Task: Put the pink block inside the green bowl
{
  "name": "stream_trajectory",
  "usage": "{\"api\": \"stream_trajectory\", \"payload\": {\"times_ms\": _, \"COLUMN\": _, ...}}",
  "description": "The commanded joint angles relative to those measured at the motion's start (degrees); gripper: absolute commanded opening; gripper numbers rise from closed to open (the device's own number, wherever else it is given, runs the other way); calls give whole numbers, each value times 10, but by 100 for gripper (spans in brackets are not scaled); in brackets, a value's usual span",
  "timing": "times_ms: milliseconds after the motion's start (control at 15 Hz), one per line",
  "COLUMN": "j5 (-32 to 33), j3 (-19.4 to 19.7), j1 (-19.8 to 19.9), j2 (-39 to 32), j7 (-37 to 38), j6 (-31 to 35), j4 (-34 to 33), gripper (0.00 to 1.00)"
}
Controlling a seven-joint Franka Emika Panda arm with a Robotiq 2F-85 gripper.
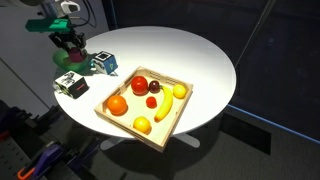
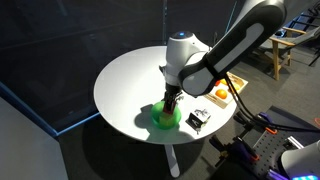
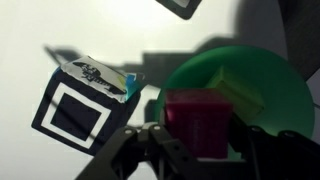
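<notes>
In the wrist view my gripper point(image 3: 200, 142) is shut on the pink block point(image 3: 198, 118), with one finger on each side of it. It holds the block above the green bowl point(image 3: 272, 88). A pale yellow-green shape lies inside the bowl. In an exterior view the gripper point(image 2: 172, 101) points down just over the green bowl point(image 2: 164, 118) near the table's front edge. In an exterior view the gripper point(image 1: 68, 44) hangs at the table's left edge. The bowl and the block are visible there.
A blue-and-white cube point(image 3: 80, 105) point(image 1: 100, 63) stands right beside the bowl. A dark grey-and-white block point(image 1: 70, 85) point(image 2: 197, 120) lies close by at the table's edge. A square wooden tray point(image 1: 172, 125) holds several fruits. The round white table point(image 1: 190, 55) drops off near the bowl.
</notes>
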State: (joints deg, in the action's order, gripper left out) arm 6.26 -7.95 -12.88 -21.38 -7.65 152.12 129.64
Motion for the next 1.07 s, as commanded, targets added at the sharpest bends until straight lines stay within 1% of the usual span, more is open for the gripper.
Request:
{"api": "stream_trajectory", "payload": {"times_ms": 0, "j5": 5, "j3": -1, "j1": 10, "j2": 24, "j7": 16, "j6": 10, "j4": 27, "gripper": 30}}
{"api": "stream_trajectory", "payload": {"times_ms": 267, "j5": 4, "j3": -3, "j1": 14, "j2": 26, "j7": 17, "j6": 10, "j4": 31, "gripper": 30}}
{"api": "stream_trajectory", "payload": {"times_ms": 1000, "j5": 7, "j3": -14, "j1": 6, "j2": 24, "j7": 15, "j6": 3, "j4": 18, "gripper": 30}}
